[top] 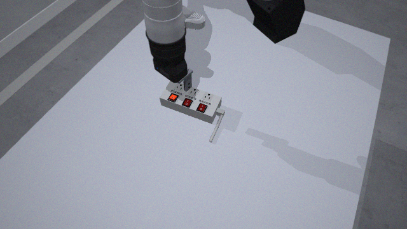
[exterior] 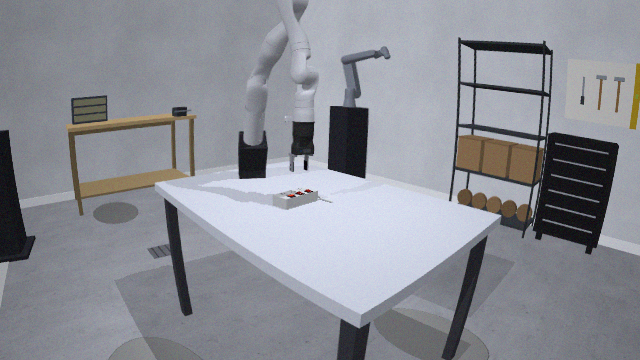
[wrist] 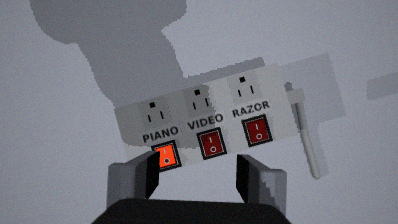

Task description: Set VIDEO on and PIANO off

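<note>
Your gripper [wrist: 197, 172]: fingers spread wide, nothing held, hanging above power strip's switch row. Fingers blocky, grey, flat-faced.

Power strip [top: 191, 101]: pale rectangular slab, lying flat, label side up, on matte white table [top: 95, 165], stubby white cord [top: 215, 128] at RAZOR end.

Rocker switches, square, black-framed: PIANO switch [wrist: 166, 156] glowing bright orange-red; VIDEO switch [wrist: 212, 143] and RAZOR switch [wrist: 257, 131] dark red, unlit. You see one outlet above each label.
</note>
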Controlling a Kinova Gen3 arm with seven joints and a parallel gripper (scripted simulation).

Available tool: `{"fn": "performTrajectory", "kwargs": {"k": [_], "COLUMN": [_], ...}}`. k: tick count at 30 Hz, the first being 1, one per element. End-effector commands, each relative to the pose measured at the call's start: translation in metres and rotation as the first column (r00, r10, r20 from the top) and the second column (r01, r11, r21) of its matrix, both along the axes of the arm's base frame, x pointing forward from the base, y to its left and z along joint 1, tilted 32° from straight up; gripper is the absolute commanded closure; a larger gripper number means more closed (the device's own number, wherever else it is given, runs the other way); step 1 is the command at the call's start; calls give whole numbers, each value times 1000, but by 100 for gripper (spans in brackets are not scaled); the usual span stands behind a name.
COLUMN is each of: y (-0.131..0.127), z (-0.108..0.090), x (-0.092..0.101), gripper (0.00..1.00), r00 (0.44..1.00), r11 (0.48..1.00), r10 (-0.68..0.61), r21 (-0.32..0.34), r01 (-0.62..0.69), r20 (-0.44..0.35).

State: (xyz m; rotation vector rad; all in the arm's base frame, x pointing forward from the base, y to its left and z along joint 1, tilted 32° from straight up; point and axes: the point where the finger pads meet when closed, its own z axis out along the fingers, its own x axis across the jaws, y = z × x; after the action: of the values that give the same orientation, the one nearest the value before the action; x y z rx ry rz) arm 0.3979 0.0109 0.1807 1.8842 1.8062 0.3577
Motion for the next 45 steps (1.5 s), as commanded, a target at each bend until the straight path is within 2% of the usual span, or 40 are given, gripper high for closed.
{"fn": "performTrajectory", "kwargs": {"k": [1, 6, 9, 35, 40, 45], "y": [13, 27, 28, 29, 28, 28], "z": [4, 17, 19, 20, 18, 10], "x": [0, -15, -18, -19, -19, -18], "gripper": [0, 0, 0, 0, 0, 0], "r00": [999, 986, 982, 981, 987, 999], "r11": [999, 984, 979, 978, 985, 1000], "r10": [32, 157, 178, 182, 151, 24], "r21": [1, -78, -92, -95, -72, 17], "r01": [-32, -161, -183, -187, -155, -23], "r20": [4, -52, -63, -65, -58, -38]}}
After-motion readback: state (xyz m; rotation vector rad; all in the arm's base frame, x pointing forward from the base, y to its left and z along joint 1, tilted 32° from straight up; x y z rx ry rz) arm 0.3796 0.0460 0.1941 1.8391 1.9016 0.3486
